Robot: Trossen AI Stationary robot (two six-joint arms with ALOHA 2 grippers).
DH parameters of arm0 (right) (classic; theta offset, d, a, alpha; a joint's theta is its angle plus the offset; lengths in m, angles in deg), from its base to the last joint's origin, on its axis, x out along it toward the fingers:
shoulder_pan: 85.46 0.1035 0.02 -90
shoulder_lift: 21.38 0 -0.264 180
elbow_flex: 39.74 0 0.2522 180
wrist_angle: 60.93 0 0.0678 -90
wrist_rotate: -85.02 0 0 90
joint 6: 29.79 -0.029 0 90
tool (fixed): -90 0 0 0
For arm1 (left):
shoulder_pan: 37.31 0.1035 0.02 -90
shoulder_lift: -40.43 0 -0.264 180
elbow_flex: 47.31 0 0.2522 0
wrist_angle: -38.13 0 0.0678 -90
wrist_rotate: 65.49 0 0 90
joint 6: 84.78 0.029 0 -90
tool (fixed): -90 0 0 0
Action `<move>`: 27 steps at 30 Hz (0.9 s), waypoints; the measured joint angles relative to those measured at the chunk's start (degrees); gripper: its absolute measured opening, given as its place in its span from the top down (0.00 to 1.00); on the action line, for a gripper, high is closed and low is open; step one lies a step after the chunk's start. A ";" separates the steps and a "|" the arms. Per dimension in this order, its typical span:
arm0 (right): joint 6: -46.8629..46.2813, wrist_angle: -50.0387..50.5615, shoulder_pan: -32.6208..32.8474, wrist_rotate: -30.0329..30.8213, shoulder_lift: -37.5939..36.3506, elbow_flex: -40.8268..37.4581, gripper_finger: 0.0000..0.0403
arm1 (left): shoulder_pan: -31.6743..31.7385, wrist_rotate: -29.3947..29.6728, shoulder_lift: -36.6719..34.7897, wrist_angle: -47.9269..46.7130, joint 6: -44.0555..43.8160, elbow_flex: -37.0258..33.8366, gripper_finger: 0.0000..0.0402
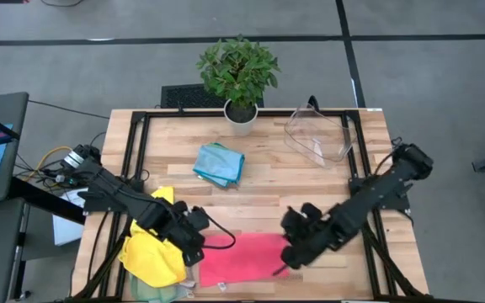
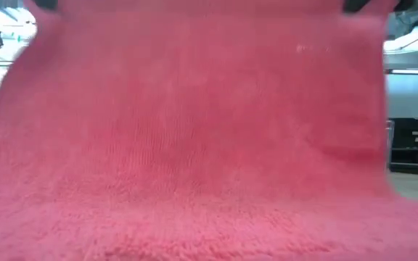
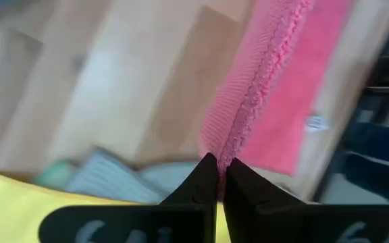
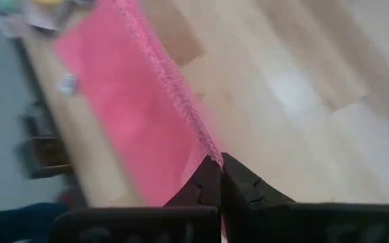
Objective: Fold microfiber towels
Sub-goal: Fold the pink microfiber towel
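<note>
A pink towel, fuzzy and hemmed with a stitched edge, is lifted along the near edge of a pale plank bench, pinched at either end by two dark robot arms. The left gripper has its fingers clamped shut on one end of the raised hem; the right gripper fingers are closed on the other. At the near left corner a yellow towel lies heaped over paler cloths. Mid-bench sits a folded blue towel. Toward the far edge stand a clear plastic bin, tipped, and a leafy potted plant. Grey floor surrounds the bench.
</note>
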 joint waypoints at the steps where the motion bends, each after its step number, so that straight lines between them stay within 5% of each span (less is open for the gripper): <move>1: 1.88 0.48 -1.11 0.01 0.25 0.00 0.96 | 0.77 0.40 -0.04 -0.31 1.28 -0.77 1.00; 15: 20.58 5.55 -14.11 4.74 0.66 0.02 0.96 | 12.17 7.40 -0.02 -3.92 17.15 -5.57 1.00; 27: 14.47 3.25 -5.29 6.85 1.71 0.04 0.96 | 7.92 3.47 -0.04 -0.68 9.66 -5.57 1.00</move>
